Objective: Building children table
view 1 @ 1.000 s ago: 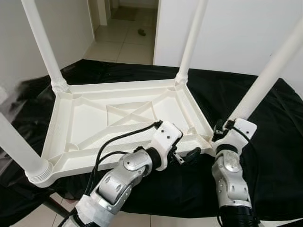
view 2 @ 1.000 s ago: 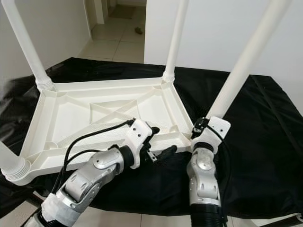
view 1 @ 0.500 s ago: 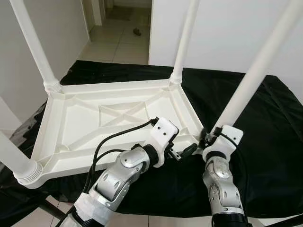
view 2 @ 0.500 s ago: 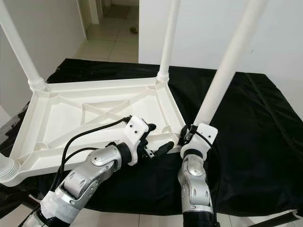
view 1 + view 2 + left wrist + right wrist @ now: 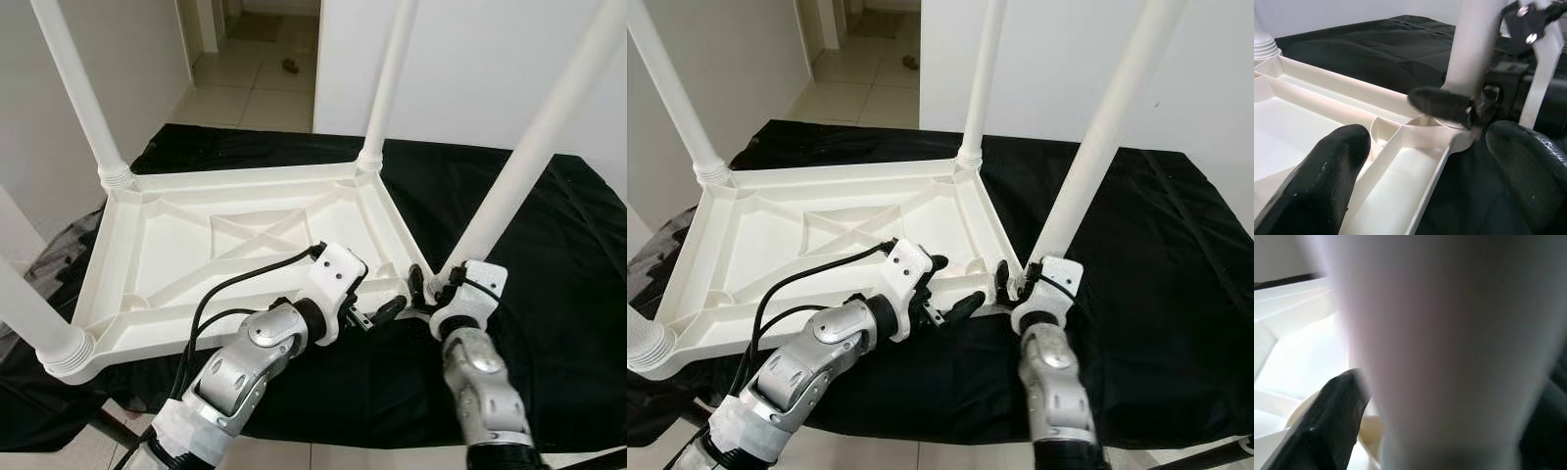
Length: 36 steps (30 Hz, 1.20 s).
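A white plastic children's table top (image 5: 225, 245) lies upside down on a black cloth (image 5: 549, 294), ribbed underside facing up, with white round plastic legs standing in its corners. The near-right leg (image 5: 529, 157) is the landmark: it rises from the corner socket nearest the robot's right arm.

The right gripper (image 5: 428, 290) is at the foot of that leg, its black fingers (image 5: 1332, 421) set on either side of the leg's base and spread wide open, not gripping it.

The left gripper (image 5: 377, 311) sits just beside the same corner, over the table top's near rim. Its fingers (image 5: 1327, 181) are spread wide, one above the ribbed inside, the other outside over the cloth, holding nothing.
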Motion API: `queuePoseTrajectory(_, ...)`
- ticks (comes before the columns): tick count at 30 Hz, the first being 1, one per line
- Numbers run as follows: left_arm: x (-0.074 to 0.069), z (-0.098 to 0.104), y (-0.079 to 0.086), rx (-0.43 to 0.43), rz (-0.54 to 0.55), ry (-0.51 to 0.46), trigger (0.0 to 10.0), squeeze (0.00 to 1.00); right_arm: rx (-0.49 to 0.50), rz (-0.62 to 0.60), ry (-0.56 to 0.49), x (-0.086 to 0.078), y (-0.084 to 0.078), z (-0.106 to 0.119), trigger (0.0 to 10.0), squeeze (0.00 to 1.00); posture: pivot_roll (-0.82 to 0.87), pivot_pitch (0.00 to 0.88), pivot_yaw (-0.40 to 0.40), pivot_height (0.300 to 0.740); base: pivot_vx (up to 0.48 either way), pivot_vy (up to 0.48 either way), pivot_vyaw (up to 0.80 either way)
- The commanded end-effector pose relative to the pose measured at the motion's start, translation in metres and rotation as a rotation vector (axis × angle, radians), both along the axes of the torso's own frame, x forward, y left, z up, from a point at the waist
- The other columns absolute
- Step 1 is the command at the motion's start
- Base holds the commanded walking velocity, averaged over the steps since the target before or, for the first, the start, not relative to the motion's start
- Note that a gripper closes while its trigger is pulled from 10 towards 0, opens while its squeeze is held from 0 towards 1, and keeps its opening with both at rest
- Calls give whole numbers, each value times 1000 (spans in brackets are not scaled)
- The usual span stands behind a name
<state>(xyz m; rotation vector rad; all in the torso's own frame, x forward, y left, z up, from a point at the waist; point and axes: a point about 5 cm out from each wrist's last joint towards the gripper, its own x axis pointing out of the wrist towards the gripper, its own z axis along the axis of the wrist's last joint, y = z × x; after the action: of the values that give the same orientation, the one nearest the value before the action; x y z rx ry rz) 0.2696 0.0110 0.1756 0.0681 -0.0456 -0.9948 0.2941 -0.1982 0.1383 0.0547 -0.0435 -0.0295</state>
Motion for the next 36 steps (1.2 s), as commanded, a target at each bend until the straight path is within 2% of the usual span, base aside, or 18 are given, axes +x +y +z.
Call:
queuePoseTrajectory(1,-5,1,-1,1,-60,-11,10000,0,11,39,12,0,-1,-4,10000,0,24,48,-13,740,0,0,0)
queuePoseTrajectory(9,-5,1,-1,-1,-59,-11,10000,0,-39,204,-11,4,-7,3,10000,0,24,45,-15,740,0,0,0)
queuePoseTrajectory(12,-5,2,-2,-2,-62,-13,10000,0,-111,314,-33,9,-14,9,10000,0,25,38,-17,740,0,0,0)
queuePoseTrajectory(20,-8,-1,-5,9,-80,-4,10000,0,-207,387,-60,18,-23,16,10000,0,27,29,-19,740,0,0,0)
queuePoseTrajectory(26,-11,-3,-7,12,-90,4,10000,0,-227,454,-43,22,-26,16,10000,0,27,32,-22,740,0,0,0)
queuePoseTrajectory(28,-14,-3,-10,7,-98,11,10000,0,-282,527,-9,24,-30,12,10000,0,27,36,-24,740,0,0,0)
queuePoseTrajectory(30,-14,-3,-11,5,-101,14,10000,0,-295,550,9,24,-32,10,10000,0,27,36,-24,740,0,0,0)
queuePoseTrajectory(31,-14,-3,-11,5,-102,15,10000,0,-300,556,9,25,-32,9,8627,0,27,36,-24,740,0,0,0)
queuePoseTrajectory(34,-16,-4,-12,7,-107,15,10000,0,-297,570,15,25,-34,8,8627,0,24,39,-25,740,0,0,0)
queuePoseTrajectory(35,-16,-5,-13,8,-108,17,10000,0,-298,576,29,25,-36,7,4078,0,22,39,-25,740,0,0,0)
queuePoseTrajectory(36,-16,-5,-13,8,-108,17,10000,0,-298,576,29,25,-36,7,4078,0,22,39,-25,740,0,0,0)
